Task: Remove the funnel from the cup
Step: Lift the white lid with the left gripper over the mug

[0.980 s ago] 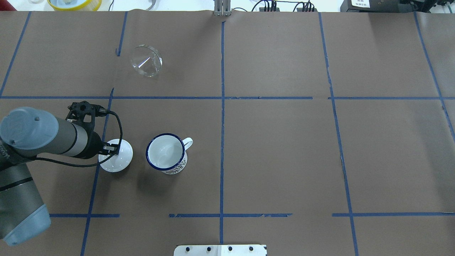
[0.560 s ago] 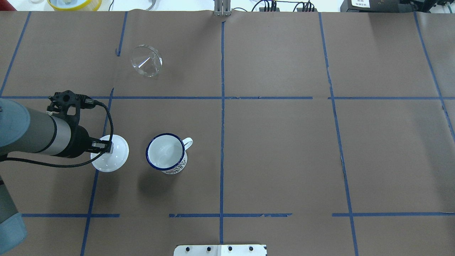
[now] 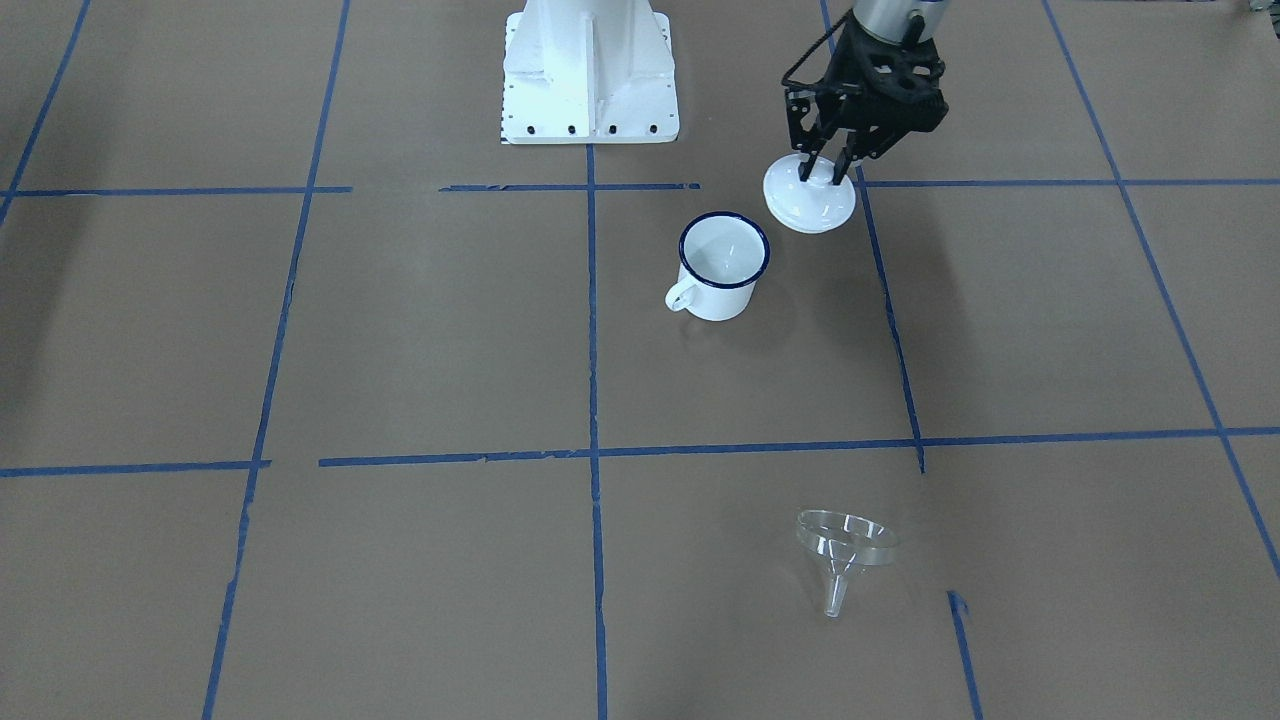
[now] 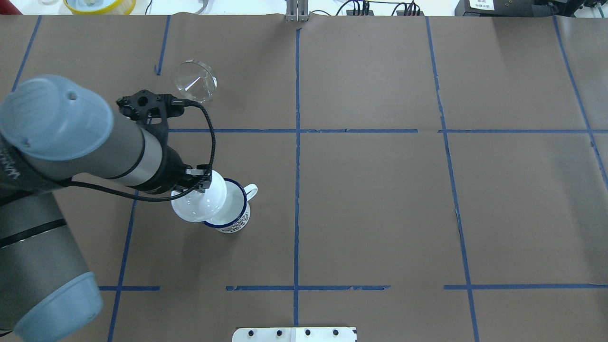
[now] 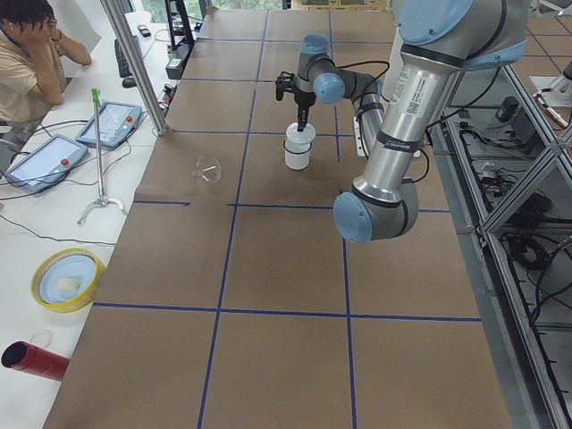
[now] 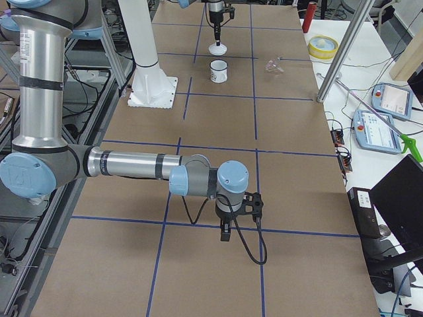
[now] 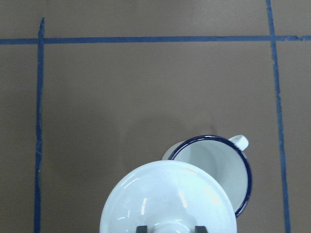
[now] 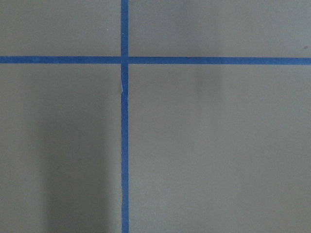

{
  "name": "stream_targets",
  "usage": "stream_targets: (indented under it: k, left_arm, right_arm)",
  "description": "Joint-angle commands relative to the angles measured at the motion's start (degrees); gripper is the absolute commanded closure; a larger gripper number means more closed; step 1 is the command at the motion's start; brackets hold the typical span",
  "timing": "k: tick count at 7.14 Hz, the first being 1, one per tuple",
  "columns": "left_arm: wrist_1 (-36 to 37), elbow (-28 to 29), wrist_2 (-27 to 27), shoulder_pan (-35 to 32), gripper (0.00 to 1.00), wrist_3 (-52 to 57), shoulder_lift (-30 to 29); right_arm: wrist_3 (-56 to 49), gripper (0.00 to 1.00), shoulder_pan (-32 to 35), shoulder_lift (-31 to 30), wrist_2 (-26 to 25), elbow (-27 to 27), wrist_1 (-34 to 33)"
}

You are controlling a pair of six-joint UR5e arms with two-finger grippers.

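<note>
The clear funnel lies on its side on the brown paper, far from the cup, and also shows in the front view. The white cup with a blue rim stands upright and empty. My left gripper is shut on the knob of a round white lid and holds it in the air, overlapping the cup's left rim in the overhead and left wrist views. My right gripper hangs over bare table far away; I cannot tell whether it is open or shut.
The robot's white base plate sits at the near edge. A yellow-rimmed dish lies beyond the far-left corner. An operator sits past the far side, with teach pendants and a metal pole.
My left gripper with the lid first drew left, then swung right and up toward the cup. The lid now overlaps the cup's rim. Funnel and cup have not moved.
</note>
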Motion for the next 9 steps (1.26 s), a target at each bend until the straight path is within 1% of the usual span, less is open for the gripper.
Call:
stream_targets:
  k: [1,4,6,9]
  left_arm:
    - [1.03,6.52,0.52,1.35,1.0,-2.42,-4.34]
    - [0.86,7.59,0.62,2.58,1.0,-2.42,-3.9]
    - [-0.01,9.08,1.84,3.28,1.0,-2.42,-3.9]
    - [-0.02,9.18,2.2,3.2,1.0,-2.24,-3.55]
  right_arm:
    - [0.0,0.0,0.0,0.0,0.0,0.0,0.0]
    - [0.0,0.0,0.0,0.0,0.0,0.0,0.0]
    - [0.0,0.0,0.0,0.0,0.0,0.0,0.0]
    - [0.0,0.0,0.0,0.0,0.0,0.0,0.0]
